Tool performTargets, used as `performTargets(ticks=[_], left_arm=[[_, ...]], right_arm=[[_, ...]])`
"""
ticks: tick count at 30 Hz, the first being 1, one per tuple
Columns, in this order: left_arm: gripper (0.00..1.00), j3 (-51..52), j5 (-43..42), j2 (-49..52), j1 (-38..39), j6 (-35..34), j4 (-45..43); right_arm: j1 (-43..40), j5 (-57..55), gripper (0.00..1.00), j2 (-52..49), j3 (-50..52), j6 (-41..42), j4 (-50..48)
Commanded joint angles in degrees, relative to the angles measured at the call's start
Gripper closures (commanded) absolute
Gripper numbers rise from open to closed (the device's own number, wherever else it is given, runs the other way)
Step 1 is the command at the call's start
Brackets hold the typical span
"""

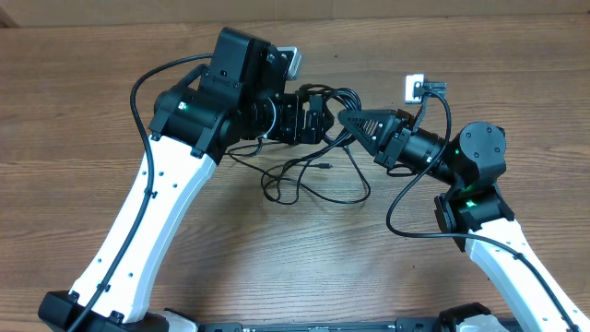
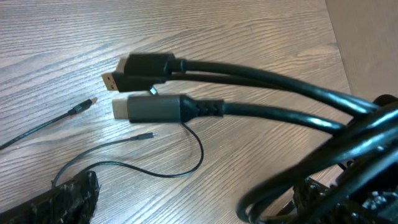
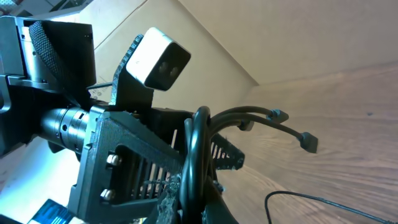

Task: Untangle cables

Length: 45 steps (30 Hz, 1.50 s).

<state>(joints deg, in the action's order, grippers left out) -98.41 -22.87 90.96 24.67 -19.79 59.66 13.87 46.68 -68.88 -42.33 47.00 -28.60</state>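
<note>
Brown wood-grain table [image 1: 277, 267]: bare boards lie wide to the outer side of each arm and between the two arm bases; its far edge runs close behind the wrists.

White-shelled left arm [image 1: 157, 212]: reaches up from the near left corner towards the centre.

White-shelled right arm [image 1: 498, 244]: rises from the near right, with its wrist turned towards the centre.

Left gripper [image 1: 312, 118]: black, spread wide, with the fingers [image 2: 71, 196] held apart over the bundle and nothing clamped.

Right gripper [image 1: 348, 118]: black, with the jaws pressed together, pinching a loop of the cables.

Black flexible cables [image 2: 267, 113]: tangled at table centre, between and just below the two grippers. The thick cords have their long axis running across the left wrist view.

Grey flat plug [image 2: 149, 107] and black flat plug [image 2: 142, 65]: side by side in the air above the wood, both pointing left in that view.

Thin black cord [image 2: 177, 173]: lies in a loose curl below the plugs.

Second thin cord with a small plug [image 2: 79, 108]: lies apart to the left and points up-right.
</note>
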Motion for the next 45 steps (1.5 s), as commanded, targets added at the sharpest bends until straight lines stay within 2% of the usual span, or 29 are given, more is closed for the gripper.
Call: performTargets(ticks=[1,4,5,8,11,14,16,19,20,21,23,28,36,37,39,40,45], left_arm=[[0.01,-1.11,0.81,-0.31,0.35,-1.05,-0.42],[0.00,-1.11,0.76,-0.31,0.59,-1.07,-0.44],[0.04,-1.11,0.79,-0.31,0.68,-1.07,-0.44],[0.27,-1.11,0.76,-0.31,0.96,-1.07,-0.44],[0.45,-1.11,0.76,-0.31,1.09,-1.11,-0.42],[0.62,-1.11,0.79,-0.31,1.40,-1.27,-0.42],[0.69,-1.11,0.79,-0.31,1.70,-1.25,-0.42],[0.71,-1.11,0.81,-0.31,1.75,-1.25,-0.42],[0.69,-1.11,0.81,-0.31,1.73,-1.25,-0.42],[0.57,-1.11,0.81,-0.31,1.73,-1.25,-0.44],[0.53,-1.11,0.81,-0.31,1.73,-1.25,-0.52],[0.53,-1.11,0.74,-0.31,1.75,-1.25,-0.57],[0.71,-1.11,0.83,-0.31,3.52,-1.22,-1.73],[0.76,-1.11,0.83,-0.31,3.69,-1.22,-1.90],[0.92,-1.11,0.87,-0.31,3.87,-1.20,-1.92],[0.96,-1.11,0.96,-0.31,3.87,-1.20,-1.90],[0.96,-1.11,2.73,-0.31,3.87,-1.20,-1.75]], right_arm=[[-0.09,1.51,0.96,0.28,-0.50,1.27,-0.72],[-0.09,2.08,0.96,0.28,-0.50,1.29,-0.72],[-0.09,2.10,0.96,0.28,-0.50,1.29,-0.72],[-0.09,2.08,0.96,0.28,-0.50,2.14,-0.74],[-0.09,2.27,0.96,0.28,-0.50,2.54,-0.74],[-0.09,2.32,0.96,0.28,-0.50,2.54,-0.72],[-0.09,2.49,0.96,0.28,-0.50,2.54,-0.72],[-0.09,3.15,0.96,0.28,-0.50,2.56,-0.72],[-0.09,3.48,0.96,0.28,-0.50,2.54,-0.72],[-0.09,3.61,0.96,0.28,-0.50,2.54,-0.70],[-0.09,4.00,0.96,0.28,-0.50,2.56,-0.72],[-0.09,4.04,0.96,0.28,-0.50,2.56,-0.72],[-0.09,4.04,0.96,0.28,-0.50,2.56,-0.70],[-0.09,4.04,0.96,0.28,-0.50,2.56,-0.70],[-0.09,4.44,0.96,0.28,-0.50,2.54,-0.70],[-0.09,4.48,0.96,0.28,-0.50,2.56,-0.68],[-0.09,4.63,0.96,0.28,-0.50,2.54,-0.07]])
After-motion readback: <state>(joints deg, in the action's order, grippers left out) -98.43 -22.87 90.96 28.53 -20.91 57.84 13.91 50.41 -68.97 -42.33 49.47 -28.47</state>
